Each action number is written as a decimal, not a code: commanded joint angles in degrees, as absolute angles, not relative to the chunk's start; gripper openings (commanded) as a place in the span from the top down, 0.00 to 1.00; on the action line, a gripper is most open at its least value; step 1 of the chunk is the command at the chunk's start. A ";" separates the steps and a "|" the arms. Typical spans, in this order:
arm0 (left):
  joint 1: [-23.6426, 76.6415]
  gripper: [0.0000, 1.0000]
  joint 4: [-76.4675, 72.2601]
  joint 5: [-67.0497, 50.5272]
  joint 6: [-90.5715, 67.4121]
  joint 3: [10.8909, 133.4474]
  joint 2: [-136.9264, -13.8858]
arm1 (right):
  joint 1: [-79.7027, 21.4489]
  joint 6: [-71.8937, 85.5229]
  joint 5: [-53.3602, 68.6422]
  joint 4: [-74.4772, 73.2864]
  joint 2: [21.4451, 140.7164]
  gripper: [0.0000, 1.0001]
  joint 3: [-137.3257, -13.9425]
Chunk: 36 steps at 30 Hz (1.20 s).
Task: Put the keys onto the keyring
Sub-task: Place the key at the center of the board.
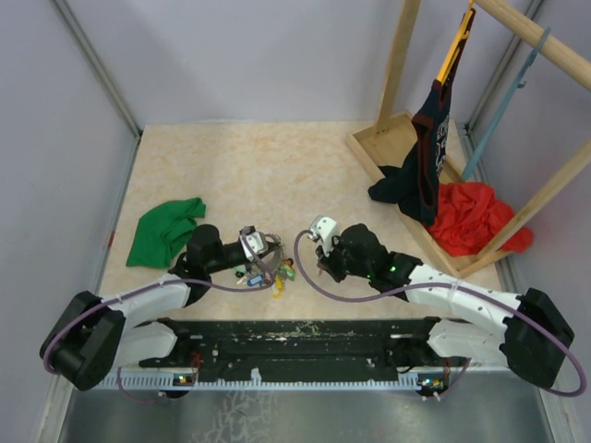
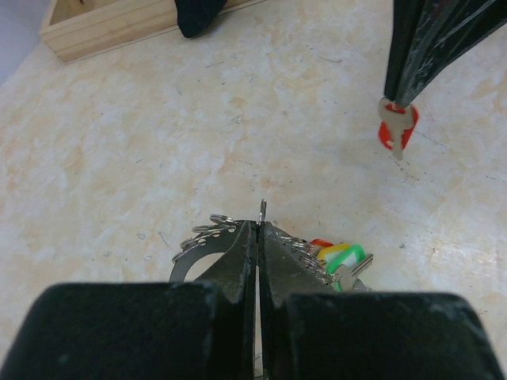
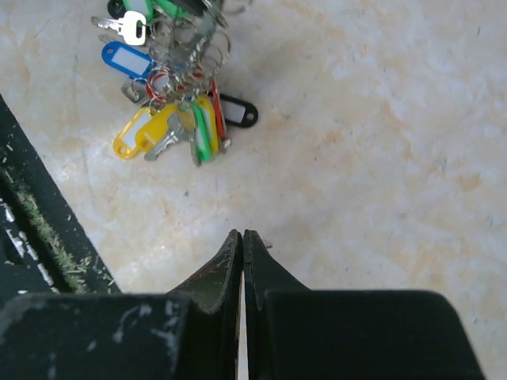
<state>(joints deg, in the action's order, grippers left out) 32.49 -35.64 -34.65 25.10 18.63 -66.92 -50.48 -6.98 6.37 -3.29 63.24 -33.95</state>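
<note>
The work stood at the threading step. The left gripper (image 2: pixel 258 229) had its jaws closed to a thin slit, pinching the wire of the keyring (image 2: pixel 204 234) low over the table (image 1: pixel 277 166). One end of the wire poked up just past its fingertips. The bunch of tagged keys (image 3: pixel 170 119), in green, yellow, blue and black, trailed from the ring on the table beside it.

Well apart from the ring, the right gripper (image 2: pixel 398 96) pointed downward with its jaws pressed together on the head of a key (image 2: pixel 395 131). The key's red tag hung just below the fingertips, close to the table. The right wrist's own view showed only a sliver of metal beside the closed jaws. How squarely the key sat in them could not be told.

The key was not yet on the ring. The next move probably called for bringing the key across to the left gripper and lining its hole up with the upright end of the wire. That end is thin and the hole is small, so the approach would need to be slow and exact, with the left arm holding the ring steady.
</note>
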 commanded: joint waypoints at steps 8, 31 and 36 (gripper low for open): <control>32.52 1.00 -39.76 -27.67 21.37 17.35 -64.48 | -50.85 16.49 -13.45 -18.94 66.34 1.00 -39.86; 32.43 1.00 -40.93 -25.55 20.26 16.44 -64.60 | -49.75 11.05 -29.74 27.49 90.40 1.00 -33.42; 32.43 1.00 -41.04 -25.24 20.13 16.27 -64.19 | -49.73 12.08 -29.22 27.92 91.93 1.00 -32.54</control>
